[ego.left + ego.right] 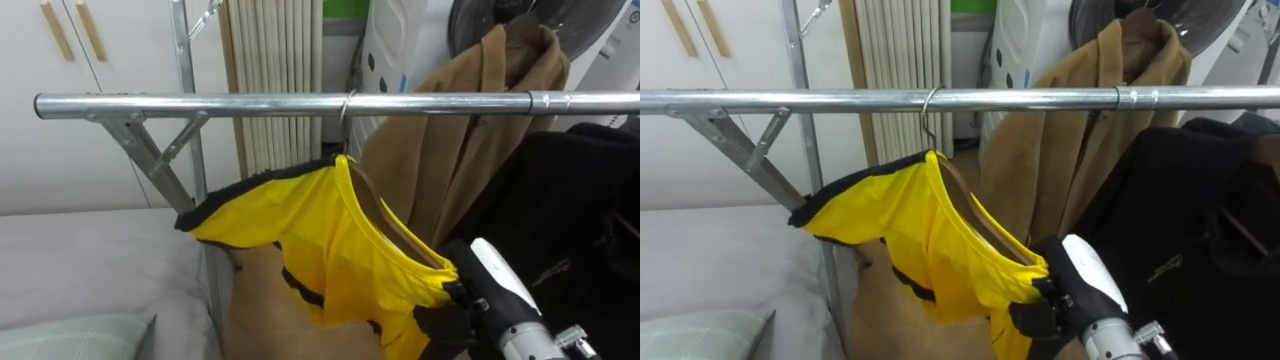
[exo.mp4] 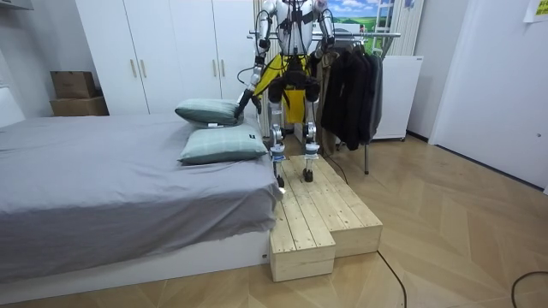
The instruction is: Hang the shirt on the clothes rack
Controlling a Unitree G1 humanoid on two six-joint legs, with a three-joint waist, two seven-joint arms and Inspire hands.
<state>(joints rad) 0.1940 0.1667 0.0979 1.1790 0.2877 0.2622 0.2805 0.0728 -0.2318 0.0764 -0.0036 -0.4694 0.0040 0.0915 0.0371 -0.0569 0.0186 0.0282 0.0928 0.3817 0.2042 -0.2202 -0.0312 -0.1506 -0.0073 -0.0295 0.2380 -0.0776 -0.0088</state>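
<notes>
A yellow shirt with dark trim (image 1: 300, 220) hangs on a wooden hanger (image 1: 400, 235). The hanger's metal hook (image 1: 345, 112) sits over the silver rail (image 1: 250, 103) of the clothes rack. My right hand (image 1: 445, 325) comes in from the lower right, its dark fingers curled on the shirt's lower right end by the hanger's tip. In the room view my left hand (image 2: 243, 103) hangs low at my side, near the pillows. I stand on a wooden platform (image 2: 317, 214), facing the rack.
A brown coat (image 1: 480, 120) and a black jacket (image 1: 570, 200) hang on the rail to the right of the shirt. A bed (image 1: 90, 260) with a pillow (image 1: 70, 335) lies to my left. White wardrobes (image 2: 154, 51) stand behind the bed.
</notes>
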